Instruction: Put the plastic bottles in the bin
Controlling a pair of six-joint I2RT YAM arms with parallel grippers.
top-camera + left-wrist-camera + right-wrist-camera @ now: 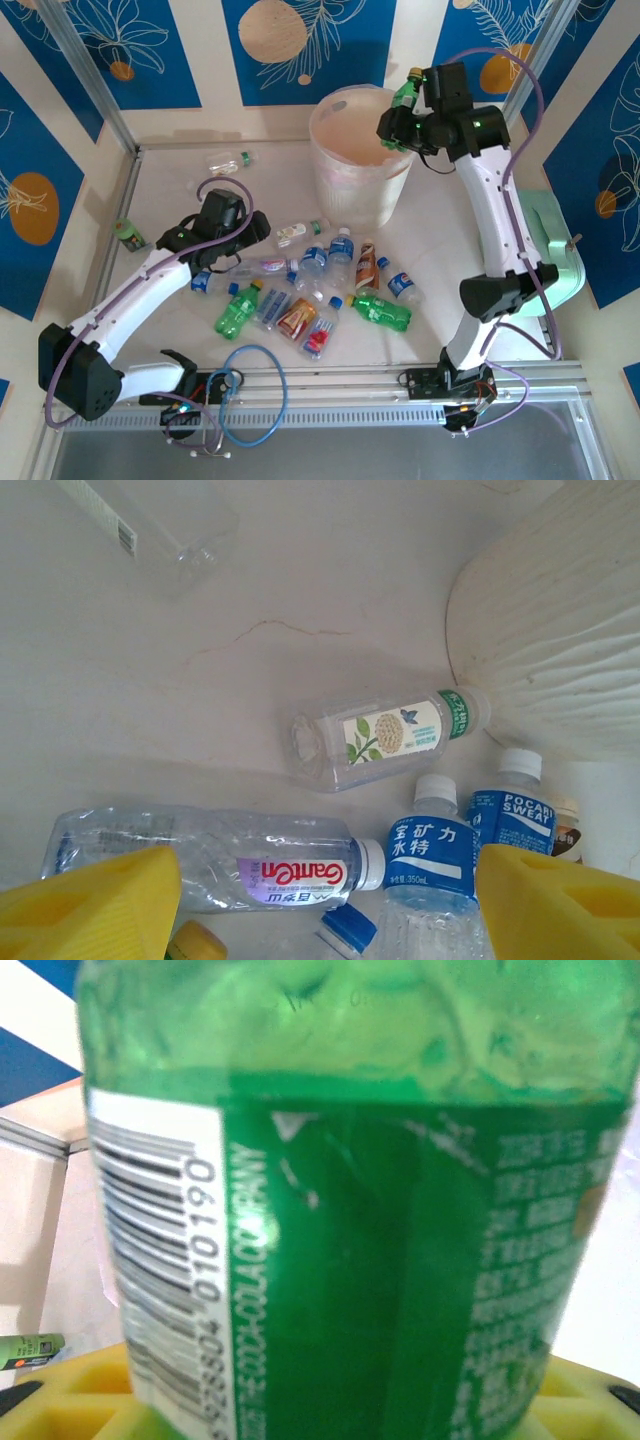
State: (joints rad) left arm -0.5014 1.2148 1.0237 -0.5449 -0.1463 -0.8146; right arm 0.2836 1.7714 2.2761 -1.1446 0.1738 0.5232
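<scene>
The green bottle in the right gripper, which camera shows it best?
Top external: the green bottle shows in part, cap included, held by the right gripper at the bin rim. The right wrist view gives a blurry close-up of its label and barcode.

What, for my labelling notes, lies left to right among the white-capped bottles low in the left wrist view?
Ganten bottle → blue-label bottle → Pocari Sweat bottle

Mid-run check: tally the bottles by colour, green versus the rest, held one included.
Green bottles: 4 (one held over the bin, two in the pile, one by the left wall)
Other bottles: 10, roughly, since the pile overlaps
Total: 14
</scene>
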